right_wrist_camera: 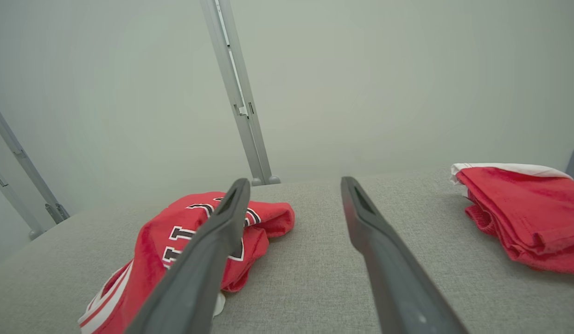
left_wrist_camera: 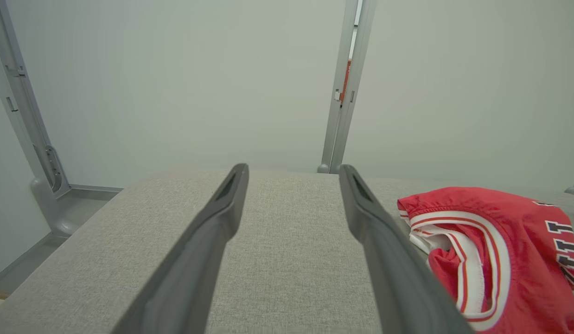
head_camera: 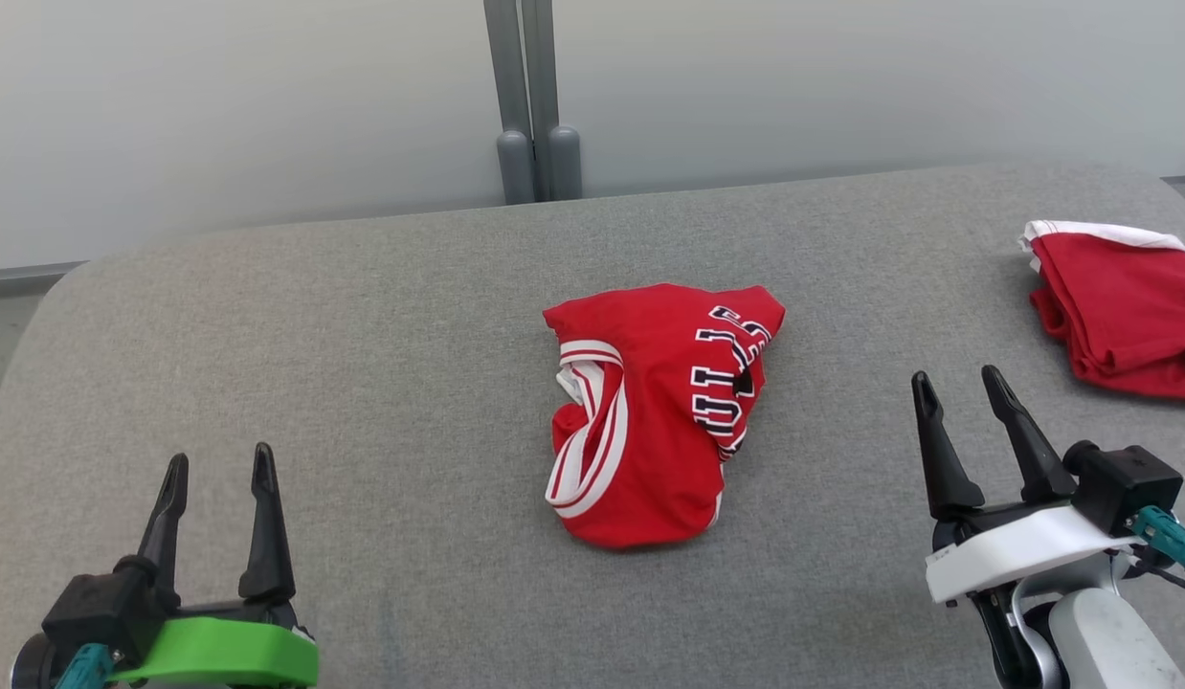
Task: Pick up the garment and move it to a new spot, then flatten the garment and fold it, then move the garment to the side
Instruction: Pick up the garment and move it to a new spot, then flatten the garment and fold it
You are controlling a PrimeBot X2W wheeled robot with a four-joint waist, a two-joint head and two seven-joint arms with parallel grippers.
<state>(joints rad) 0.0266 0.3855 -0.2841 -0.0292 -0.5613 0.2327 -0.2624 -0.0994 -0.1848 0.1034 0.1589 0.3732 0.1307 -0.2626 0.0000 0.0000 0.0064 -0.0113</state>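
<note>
A crumpled red garment [head_camera: 655,411] with white-striped trim and dark lettering lies bunched in the middle of the grey padded table [head_camera: 363,335]. My left gripper [head_camera: 219,469] stands open at the lower left, well clear of the cloth, with nothing between its fingers. At the lower right my right gripper [head_camera: 958,385] is open too, a short way to the right of the garment. In the left wrist view the garment [left_wrist_camera: 495,250] sits right of my open left gripper [left_wrist_camera: 292,171]. In the right wrist view the garment [right_wrist_camera: 175,246] lies to the left, partly behind the left finger of my right gripper [right_wrist_camera: 294,185].
A folded red cloth with a white edge [head_camera: 1119,306] rests at the table's far right; the same cloth [right_wrist_camera: 523,213] shows in the right wrist view. A grey post [head_camera: 535,105] rises behind the table against a pale wall. The table's rounded far-left corner [head_camera: 66,277] drops off.
</note>
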